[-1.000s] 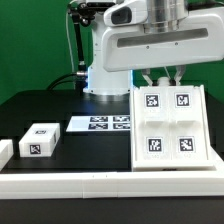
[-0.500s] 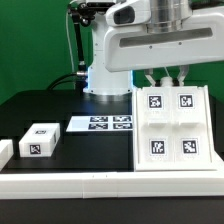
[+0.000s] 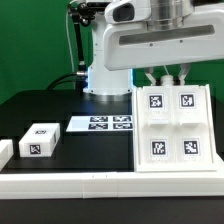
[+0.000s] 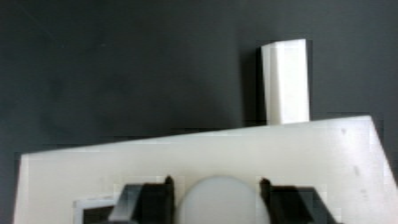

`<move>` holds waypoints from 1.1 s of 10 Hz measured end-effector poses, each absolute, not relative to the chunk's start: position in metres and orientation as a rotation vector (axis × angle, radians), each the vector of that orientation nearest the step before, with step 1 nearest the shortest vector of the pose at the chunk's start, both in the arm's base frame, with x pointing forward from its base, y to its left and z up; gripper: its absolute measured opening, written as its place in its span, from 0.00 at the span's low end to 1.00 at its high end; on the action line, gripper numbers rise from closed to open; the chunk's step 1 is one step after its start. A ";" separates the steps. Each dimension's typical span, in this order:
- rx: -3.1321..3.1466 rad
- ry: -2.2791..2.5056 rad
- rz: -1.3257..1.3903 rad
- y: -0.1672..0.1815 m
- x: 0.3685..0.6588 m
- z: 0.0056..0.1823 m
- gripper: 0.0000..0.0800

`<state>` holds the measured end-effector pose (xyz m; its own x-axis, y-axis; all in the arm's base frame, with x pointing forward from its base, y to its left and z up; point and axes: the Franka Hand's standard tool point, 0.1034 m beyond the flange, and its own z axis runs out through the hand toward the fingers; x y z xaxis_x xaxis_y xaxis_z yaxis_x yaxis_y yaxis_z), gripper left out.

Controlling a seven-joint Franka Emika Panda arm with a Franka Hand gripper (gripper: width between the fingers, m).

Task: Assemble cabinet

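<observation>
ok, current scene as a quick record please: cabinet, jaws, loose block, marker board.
cabinet: white cabinet, four tagged fronts visible, exterior view's right
jaws: at the cabinet's upper edge in the exterior view; whether gripping, cannot tell
loose: tagged block, exterior view's left, apart from cabinet
board: marker board, flat between block and cabinet

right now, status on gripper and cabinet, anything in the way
Gripper at rear edge of cabinet, grip unconfirmed. Cabinet shows four tagged fronts. Loose drawer block to exterior view's left, not in the way.
</observation>
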<state>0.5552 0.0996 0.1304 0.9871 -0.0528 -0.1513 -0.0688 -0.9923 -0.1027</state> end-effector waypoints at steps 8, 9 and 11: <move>-3.010 0.086 0.334 0.096 0.559 0.143 0.28; -3.011 0.093 0.339 0.098 0.562 0.138 0.28; -3.013 0.127 0.320 0.100 0.573 0.139 0.28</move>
